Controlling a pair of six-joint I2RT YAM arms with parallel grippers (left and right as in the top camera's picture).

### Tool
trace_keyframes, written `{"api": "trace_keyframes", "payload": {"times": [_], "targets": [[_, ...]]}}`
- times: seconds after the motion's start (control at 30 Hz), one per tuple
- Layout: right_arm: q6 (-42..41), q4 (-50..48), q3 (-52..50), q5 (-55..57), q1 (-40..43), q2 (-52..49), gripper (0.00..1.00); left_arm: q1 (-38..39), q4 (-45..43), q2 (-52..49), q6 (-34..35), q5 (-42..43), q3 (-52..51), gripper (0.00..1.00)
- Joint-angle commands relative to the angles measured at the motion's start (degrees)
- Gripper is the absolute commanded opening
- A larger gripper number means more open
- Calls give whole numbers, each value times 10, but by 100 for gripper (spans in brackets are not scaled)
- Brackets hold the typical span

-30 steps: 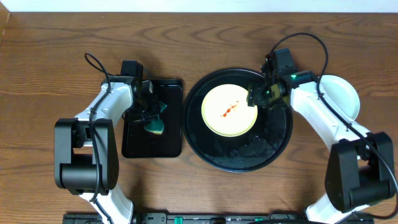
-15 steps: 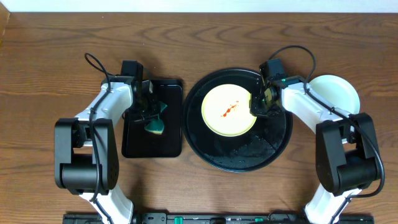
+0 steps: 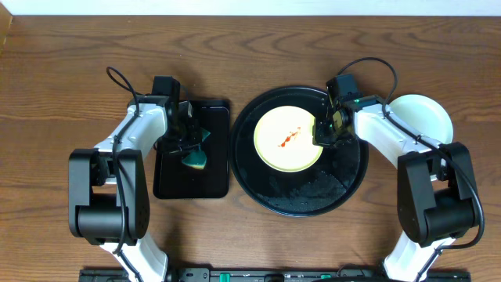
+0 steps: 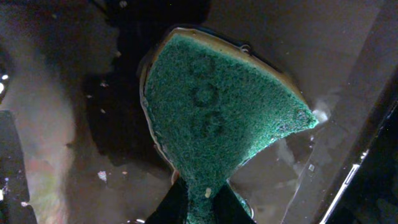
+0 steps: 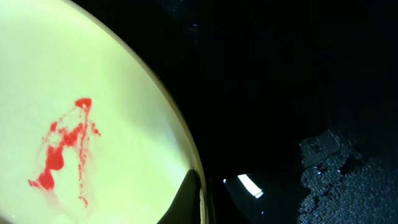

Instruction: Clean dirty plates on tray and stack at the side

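One view (right wrist) shows fingers [image 5: 185, 202] pinching the yellow plate [image 5: 93, 81].

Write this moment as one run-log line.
left gripper: shut on sponge | right gripper: shut on yellow plate rim | red smear: present

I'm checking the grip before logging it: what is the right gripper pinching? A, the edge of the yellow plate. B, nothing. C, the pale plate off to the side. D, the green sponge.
A: the right gripper is shut on the right edge of the yellow plate.
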State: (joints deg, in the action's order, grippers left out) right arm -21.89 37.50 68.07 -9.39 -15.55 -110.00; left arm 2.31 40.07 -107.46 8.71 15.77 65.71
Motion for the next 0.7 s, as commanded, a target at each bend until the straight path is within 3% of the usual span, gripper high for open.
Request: {"api": "trace_keyframes", "payload": {"times": [0.0, 0.33, 0.67], "targets": [[0, 6, -5, 3, -6, -17, 1, 2, 15, -3, -10, -8, -3, 7], [0, 5, -5, 3, -6, -17, 1, 2, -1, 145, -10, -23, 7, 7], [0, 6, -5, 3, -6, -17, 1, 2, -34, 107, -9, -23, -38, 7]]}}
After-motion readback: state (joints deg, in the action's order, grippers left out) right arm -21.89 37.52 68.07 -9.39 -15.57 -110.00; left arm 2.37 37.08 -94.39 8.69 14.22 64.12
